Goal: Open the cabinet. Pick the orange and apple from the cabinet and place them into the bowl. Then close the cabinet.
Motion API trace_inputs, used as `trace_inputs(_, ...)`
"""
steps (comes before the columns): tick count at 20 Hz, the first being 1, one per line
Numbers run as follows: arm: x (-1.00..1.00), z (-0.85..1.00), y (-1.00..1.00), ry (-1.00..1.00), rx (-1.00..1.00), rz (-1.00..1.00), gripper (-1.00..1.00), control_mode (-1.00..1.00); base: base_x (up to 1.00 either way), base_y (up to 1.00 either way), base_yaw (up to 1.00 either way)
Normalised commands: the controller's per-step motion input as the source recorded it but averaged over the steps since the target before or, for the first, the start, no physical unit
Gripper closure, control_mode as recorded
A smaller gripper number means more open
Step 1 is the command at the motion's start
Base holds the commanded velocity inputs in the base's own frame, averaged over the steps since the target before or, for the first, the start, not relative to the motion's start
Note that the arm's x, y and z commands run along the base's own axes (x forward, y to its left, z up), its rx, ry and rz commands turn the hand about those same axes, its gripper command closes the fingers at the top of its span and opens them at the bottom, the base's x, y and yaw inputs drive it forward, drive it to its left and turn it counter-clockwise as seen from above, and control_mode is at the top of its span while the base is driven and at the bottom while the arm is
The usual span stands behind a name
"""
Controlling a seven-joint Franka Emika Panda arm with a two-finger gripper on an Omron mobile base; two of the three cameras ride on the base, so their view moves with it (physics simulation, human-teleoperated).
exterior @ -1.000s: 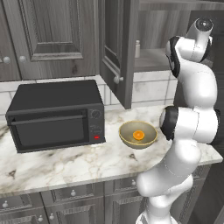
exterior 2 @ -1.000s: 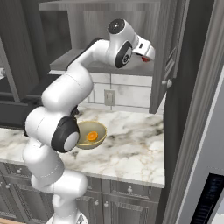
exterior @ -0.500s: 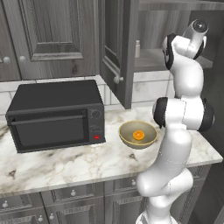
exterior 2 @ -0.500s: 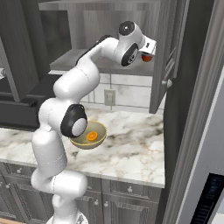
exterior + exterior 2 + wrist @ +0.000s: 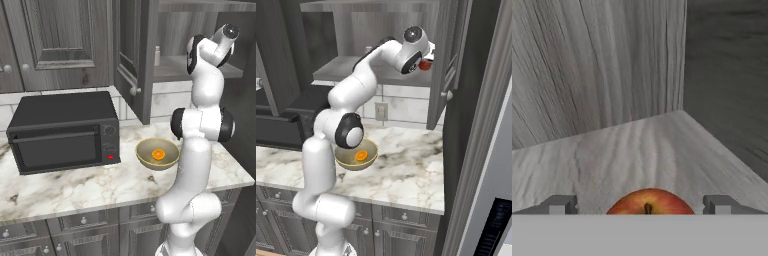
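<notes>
Advanced since the prior frame, arm now reaching into the open cabinet — gripper with tips spread apart, straddling the apple on the shelf, positioned for grasping — orange already in bowl.

Two base views from behind, left and right, sharing the bowl on the worktop; hand view close inside the cabinet.

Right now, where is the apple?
The apple lies on the cabinet shelf, between the open hand's fingertips; right base view shows it beside the right door.
</notes>
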Motion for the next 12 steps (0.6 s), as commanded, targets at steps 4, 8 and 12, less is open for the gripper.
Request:
trace_inputs(4,0.19,-0.25,-0.13,0.00,0.00,0.01,-1.00,-1.00,0.00,0.00,0.00)
trace_inputs(8,0.03,-0.65,0.00,0.07,-0.08,0.00,1.00,-1.00,0.00,0.00,0.00)
trace_inputs(12,0.04,-0.26,0.00,-0.01,-0.01,0.00,1.00,-1.00,0.00,0.00,0.00)
